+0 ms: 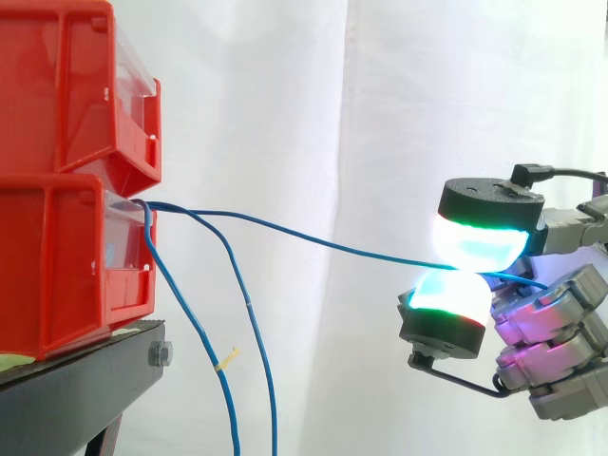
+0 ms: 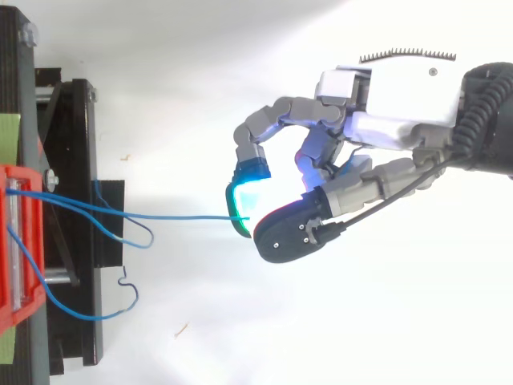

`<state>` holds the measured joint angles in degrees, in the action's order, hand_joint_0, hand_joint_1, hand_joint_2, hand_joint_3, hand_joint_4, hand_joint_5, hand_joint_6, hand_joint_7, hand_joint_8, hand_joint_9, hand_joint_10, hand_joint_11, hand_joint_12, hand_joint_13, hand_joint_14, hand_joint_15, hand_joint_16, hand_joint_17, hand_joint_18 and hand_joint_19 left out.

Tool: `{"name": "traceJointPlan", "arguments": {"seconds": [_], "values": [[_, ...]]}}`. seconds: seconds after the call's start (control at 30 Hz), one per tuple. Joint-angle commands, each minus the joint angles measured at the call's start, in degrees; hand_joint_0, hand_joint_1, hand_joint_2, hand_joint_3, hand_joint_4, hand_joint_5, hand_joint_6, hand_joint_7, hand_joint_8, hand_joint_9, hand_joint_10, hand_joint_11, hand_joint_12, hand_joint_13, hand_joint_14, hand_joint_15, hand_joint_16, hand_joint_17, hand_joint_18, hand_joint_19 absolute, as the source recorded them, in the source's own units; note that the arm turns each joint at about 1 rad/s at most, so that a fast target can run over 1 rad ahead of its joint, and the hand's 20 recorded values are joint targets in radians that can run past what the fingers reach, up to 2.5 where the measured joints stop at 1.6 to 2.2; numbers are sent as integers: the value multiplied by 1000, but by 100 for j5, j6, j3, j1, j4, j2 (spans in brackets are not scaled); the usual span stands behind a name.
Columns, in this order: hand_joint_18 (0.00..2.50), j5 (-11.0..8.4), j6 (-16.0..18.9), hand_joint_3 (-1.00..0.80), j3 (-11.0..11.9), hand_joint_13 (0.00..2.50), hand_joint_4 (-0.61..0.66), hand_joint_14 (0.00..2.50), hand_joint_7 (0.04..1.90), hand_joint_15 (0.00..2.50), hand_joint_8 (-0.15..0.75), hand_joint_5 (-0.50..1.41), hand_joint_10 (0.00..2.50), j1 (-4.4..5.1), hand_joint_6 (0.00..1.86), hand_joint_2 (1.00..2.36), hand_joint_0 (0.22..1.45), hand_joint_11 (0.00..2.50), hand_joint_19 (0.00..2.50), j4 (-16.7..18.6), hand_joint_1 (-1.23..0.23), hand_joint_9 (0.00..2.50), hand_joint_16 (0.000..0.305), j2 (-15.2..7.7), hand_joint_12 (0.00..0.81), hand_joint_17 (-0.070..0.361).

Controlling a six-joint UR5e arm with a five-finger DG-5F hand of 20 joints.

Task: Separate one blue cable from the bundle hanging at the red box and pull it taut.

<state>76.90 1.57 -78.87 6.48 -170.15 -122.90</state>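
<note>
Side view: hand [image 1: 556, 328] pinches one blue cable [image 1: 313, 239] btwn glowing pads [image 1: 480, 237], well right of the red box [image 1: 57, 256] at the stand's [image 1: 85, 380] right edge; cable runs near-straight w/ slight sag, rest of bundle [image 1: 228, 380] hangs below the box front. Top view: same pinch, cable [image 2: 184, 216] spans box to pads. Risk: thin cable may slip from the rounded pads if pull gets harder, or box drags off the stand.

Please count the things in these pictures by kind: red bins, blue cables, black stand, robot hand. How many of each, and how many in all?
Red bins: 2, upper bin and lower bin
Blue cables: 3, one pinched cable and two hanging cables
Black stand: 1
Hand: 1
Total: 7
</note>
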Motion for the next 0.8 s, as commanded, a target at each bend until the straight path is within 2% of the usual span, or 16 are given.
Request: {"name": "traceJointPlan", "arguments": {"seconds": [0.0, 0.27, 0.43, 0.57, 0.77], "values": [[1315, -9, 177, -63, -14, 828, 62, 2124, 1359, 1507, 336, -140, 1016, 20, 851, 1031, 649, 1808, 1632, 17, -800, 1207, 42, 3, 421, 94], [1315, -9, 133, -62, -14, 822, 42, 2169, 1368, 1490, 341, -140, 1048, 55, 850, 1031, 648, 1783, 1629, 78, -801, 1196, 41, 3, 412, 92], [1313, 9, -281, -26, -14, 827, 55, 2192, 1369, 1488, 343, -141, 1063, 81, 855, 1034, 638, 1774, 1631, 280, -799, 1194, 40, 3, 413, 90], [1311, 0, -579, -12, -14, 828, 61, 2196, 1359, 1500, 348, -138, 1107, 81, 862, 1034, 633, 1785, 1643, 289, -790, 1202, 40, 3, 409, 90], [1320, -17, -764, -5, -14, 833, 55, 2208, 1363, 1505, 347, -136, 1159, 81, 865, 1032, 632, 1798, 1636, 298, -785, 1212, 41, 3, 409, 93]]}}
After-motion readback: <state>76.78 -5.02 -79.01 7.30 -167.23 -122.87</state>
